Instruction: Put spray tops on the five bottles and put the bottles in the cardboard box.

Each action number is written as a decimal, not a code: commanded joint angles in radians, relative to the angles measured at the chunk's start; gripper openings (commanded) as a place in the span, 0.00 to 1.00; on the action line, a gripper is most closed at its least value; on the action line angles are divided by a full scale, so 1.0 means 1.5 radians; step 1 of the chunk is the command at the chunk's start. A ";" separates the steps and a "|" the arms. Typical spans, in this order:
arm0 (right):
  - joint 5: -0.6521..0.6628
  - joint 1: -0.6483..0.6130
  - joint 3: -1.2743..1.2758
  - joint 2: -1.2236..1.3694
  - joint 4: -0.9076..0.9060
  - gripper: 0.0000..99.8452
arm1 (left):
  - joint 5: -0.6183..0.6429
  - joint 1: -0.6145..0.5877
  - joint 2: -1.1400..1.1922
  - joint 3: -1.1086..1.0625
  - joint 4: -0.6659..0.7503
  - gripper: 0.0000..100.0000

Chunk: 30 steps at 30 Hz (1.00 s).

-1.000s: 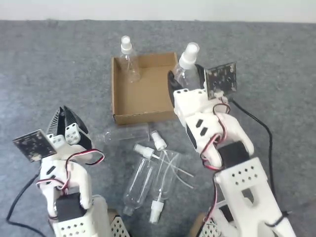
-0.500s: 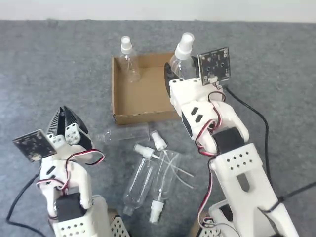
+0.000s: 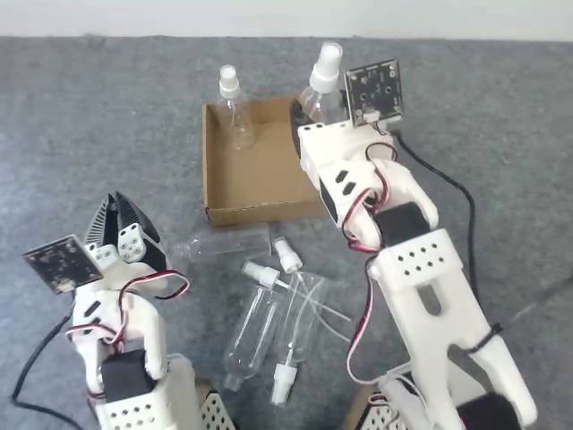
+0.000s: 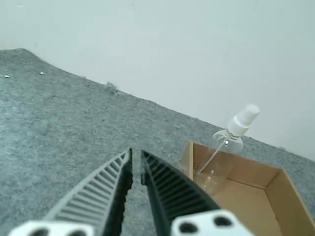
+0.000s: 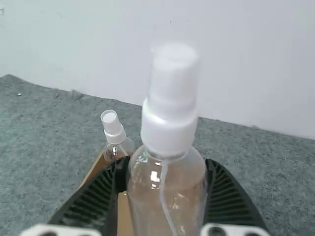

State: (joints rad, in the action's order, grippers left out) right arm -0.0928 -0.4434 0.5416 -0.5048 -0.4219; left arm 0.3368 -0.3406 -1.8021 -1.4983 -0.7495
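Right gripper (image 5: 165,169) has carried its bottle (image 3: 322,85) farther over the box (image 3: 209,161) (jaws clamped on it); lower it upright before releasing.

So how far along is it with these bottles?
One capped bottle already stands in the cardboard box. The right gripper holds a second capped bottle up by the box's back corner. Three bare bottles and three loose spray tops lie on the carpet, waiting.

Capped bottle (image 3: 237,121) upright in box (image 3: 260,179) corner
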 commanded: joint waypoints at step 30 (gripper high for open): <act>0.009 0.001 -0.214 0.467 0.376 0.11 | 0.000 -0.003 -0.013 0.006 0.021 0.03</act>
State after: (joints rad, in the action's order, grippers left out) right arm -0.0928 -0.4434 0.2961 0.1718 0.0368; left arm 0.3368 -0.3406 -1.8021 -1.4983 -0.7495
